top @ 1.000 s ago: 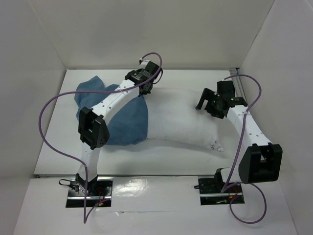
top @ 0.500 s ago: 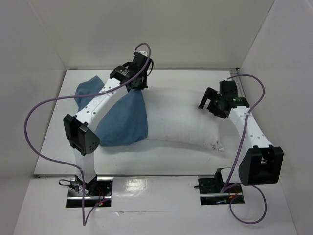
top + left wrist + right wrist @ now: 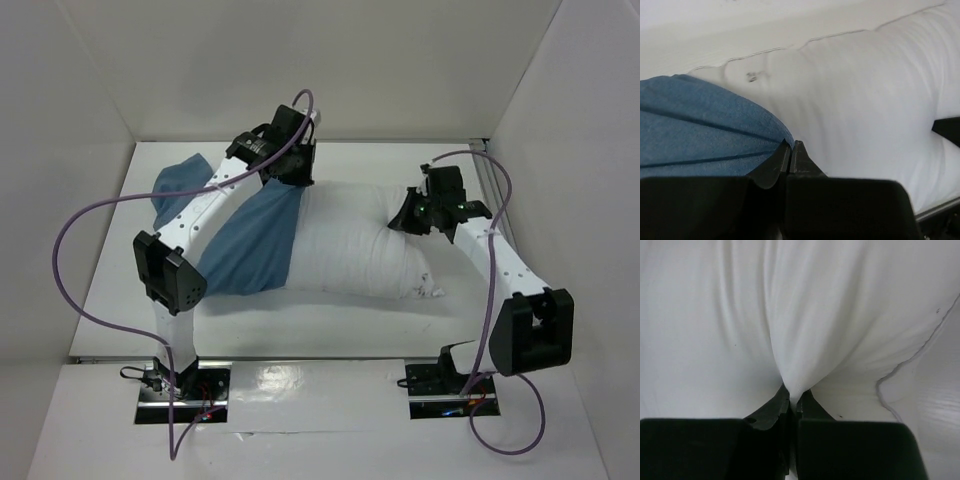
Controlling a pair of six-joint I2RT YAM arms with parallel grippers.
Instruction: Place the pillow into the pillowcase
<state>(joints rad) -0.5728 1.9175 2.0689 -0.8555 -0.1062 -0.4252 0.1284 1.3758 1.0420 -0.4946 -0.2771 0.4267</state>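
Across table [image 3: 330, 320] centre: pillow [image 3: 350, 245], lying crosswise, left end covered by pillowcase [image 3: 245, 245]. At case mouth, far side: left gripper [image 3: 790, 150], jaws pressed together on blue hem. At pillow's right end: right gripper [image 3: 791, 397], pinched tight on a fold of white fabric; half a second ago spread and clear of it. Pillow's right end since shifted leftward, less white exposed.
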